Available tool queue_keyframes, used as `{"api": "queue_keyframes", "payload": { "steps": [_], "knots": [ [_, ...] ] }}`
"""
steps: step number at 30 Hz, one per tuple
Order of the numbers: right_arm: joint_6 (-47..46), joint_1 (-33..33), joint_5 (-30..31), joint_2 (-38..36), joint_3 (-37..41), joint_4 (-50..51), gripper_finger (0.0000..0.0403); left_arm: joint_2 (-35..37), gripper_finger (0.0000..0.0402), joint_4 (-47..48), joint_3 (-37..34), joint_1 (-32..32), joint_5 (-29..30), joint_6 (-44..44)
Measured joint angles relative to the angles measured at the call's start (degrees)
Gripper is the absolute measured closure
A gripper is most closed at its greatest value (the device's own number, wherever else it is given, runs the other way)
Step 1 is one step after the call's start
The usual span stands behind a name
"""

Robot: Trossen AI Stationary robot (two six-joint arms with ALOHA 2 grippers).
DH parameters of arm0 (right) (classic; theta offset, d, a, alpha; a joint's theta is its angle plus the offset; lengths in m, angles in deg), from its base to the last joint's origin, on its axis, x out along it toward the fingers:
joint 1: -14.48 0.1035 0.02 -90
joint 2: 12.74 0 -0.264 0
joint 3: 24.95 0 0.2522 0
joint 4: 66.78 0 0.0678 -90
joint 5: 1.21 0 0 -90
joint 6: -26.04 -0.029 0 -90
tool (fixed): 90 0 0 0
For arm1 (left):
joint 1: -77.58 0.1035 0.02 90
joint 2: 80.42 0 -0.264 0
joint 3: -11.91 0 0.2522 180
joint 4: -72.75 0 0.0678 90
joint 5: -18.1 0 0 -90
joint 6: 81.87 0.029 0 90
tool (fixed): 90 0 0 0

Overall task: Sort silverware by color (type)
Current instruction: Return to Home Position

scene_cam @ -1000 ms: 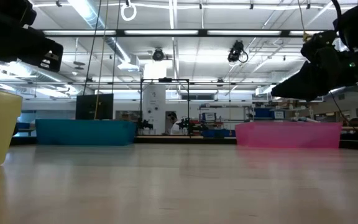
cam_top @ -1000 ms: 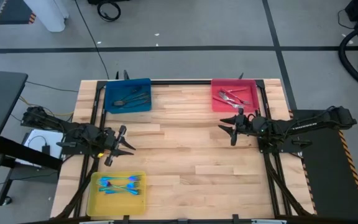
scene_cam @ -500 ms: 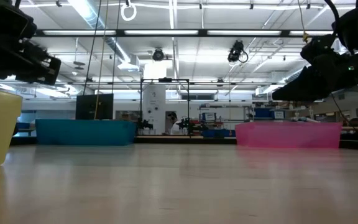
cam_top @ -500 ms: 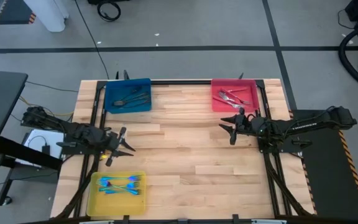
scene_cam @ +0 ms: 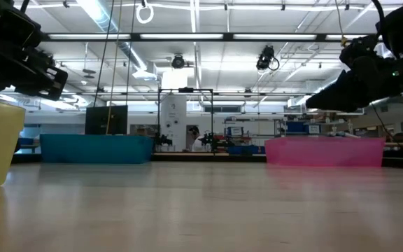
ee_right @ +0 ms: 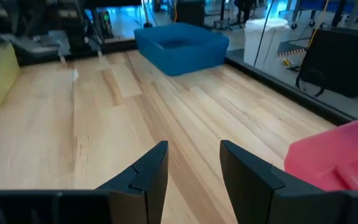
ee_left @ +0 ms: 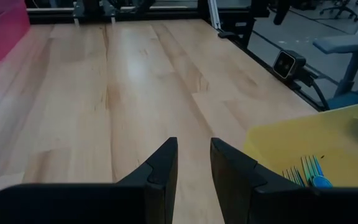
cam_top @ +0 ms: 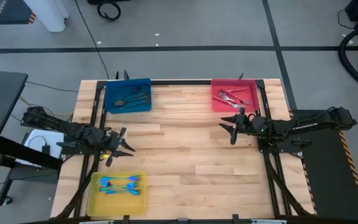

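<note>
Dark grey metal utensils [cam_top: 131,98] lie in the blue tray [cam_top: 112,87] at the far left. Red-handled forks [cam_top: 232,96] lie in the red tray [cam_top: 216,106] at the far right. Blue-handled utensils [cam_top: 120,184] lie in the yellow tray [cam_top: 95,199] at the near left; they also show in the left wrist view [ee_left: 306,171]. My left gripper [cam_top: 118,147] [ee_left: 194,144] is open and empty above the wood, just beyond the yellow tray. My right gripper [cam_top: 232,129] [ee_right: 194,146] is open and empty above the wood, just nearer than the red tray.
The wooden tabletop [cam_top: 185,149] lies bare between the two grippers. A black frame rail [cam_top: 266,174] runs along the table's right side and another [cam_top: 95,118] along its left side. The three trays stand near the table's corners.
My left gripper has sunk a little toward the table, staying open and empty. Nothing else has moved.
</note>
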Motion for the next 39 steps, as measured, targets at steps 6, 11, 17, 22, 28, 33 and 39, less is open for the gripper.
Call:
{"api": "queue_keyframes", "payload": {
  "steps": [6, 11, 17, 22, 28, 33, 39],
  "knots": [
    [0.00, -0.34, 0.00, -5.80, -0.02, -0.13, 0.0250, 2.35, 0.0306, -0.15, 0.00, 0.36, 0.01, 0.00],
    [0.00, -2.08, 0.01, -10.44, -0.02, -0.11, 0.0249, 6.40, 0.0306, -0.22, -0.02, 3.68, 0.03, 0.02],
    [0.00, -4.63, 0.02, -15.72, -0.02, -0.12, 0.0249, 11.98, 0.0306, -0.35, -0.02, 9.14, 0.09, 0.04],
    [-0.02, -6.31, 0.00, -19.07, -0.02, -0.10, 0.0249, 14.58, 0.0306, -0.72, -0.02, 11.90, 0.09, 0.07],
    [0.00, -7.99, 0.02, -23.54, -0.02, -0.09, 0.0250, 14.36, 0.0306, -1.23, -0.04, 14.50, 0.08, 0.05],
    [-0.01, -8.87, 0.02, -27.06, -0.02, -0.07, 0.0249, 14.36, 0.0306, -1.24, -0.04, 17.25, 0.06, 0.04],
    [0.00, -8.92, 0.02, -30.93, -0.02, -0.06, 0.0249, 14.36, 0.0306, -1.25, -0.04, 19.59, 0.07, 0.06]
  ]
}}
